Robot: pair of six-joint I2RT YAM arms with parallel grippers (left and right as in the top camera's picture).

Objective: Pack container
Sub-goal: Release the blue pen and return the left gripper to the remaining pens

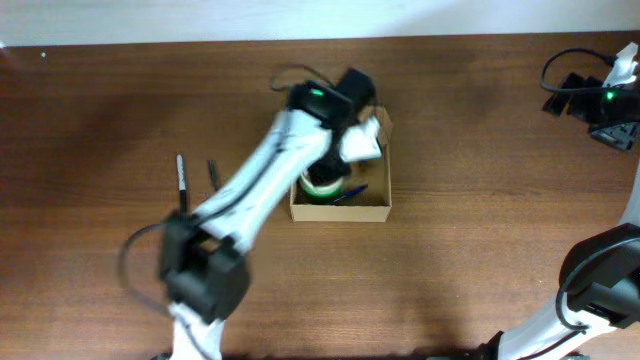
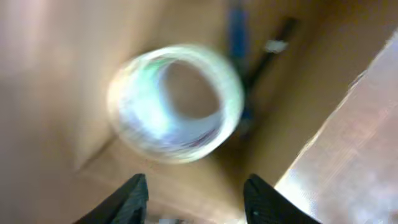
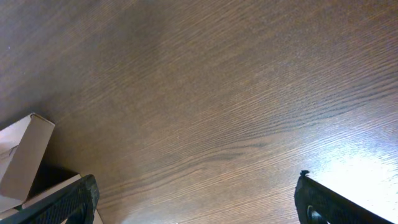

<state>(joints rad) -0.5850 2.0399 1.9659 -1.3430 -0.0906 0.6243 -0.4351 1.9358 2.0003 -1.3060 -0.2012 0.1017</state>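
The container (image 1: 340, 211) is a small tan cardboard box in the middle of the table, its flap lid open at the far side. Inside lie a greenish tape roll (image 1: 322, 188) and a blue pen (image 1: 353, 192). My left gripper (image 1: 360, 145) hangs over the box, open and empty. In the blurred left wrist view the fingers (image 2: 196, 193) are spread above the tape roll (image 2: 177, 102), with the blue pen (image 2: 236, 37) and a black pen (image 2: 268, 53) on the box floor. My right gripper (image 3: 196, 199) is open and empty over bare wood at the far right (image 1: 605, 100).
Two dark pens (image 1: 181, 180) (image 1: 213, 172) lie on the table left of the box. The left arm stretches diagonally from the front left. The box's open flap (image 3: 25, 155) shows at the left edge of the right wrist view.
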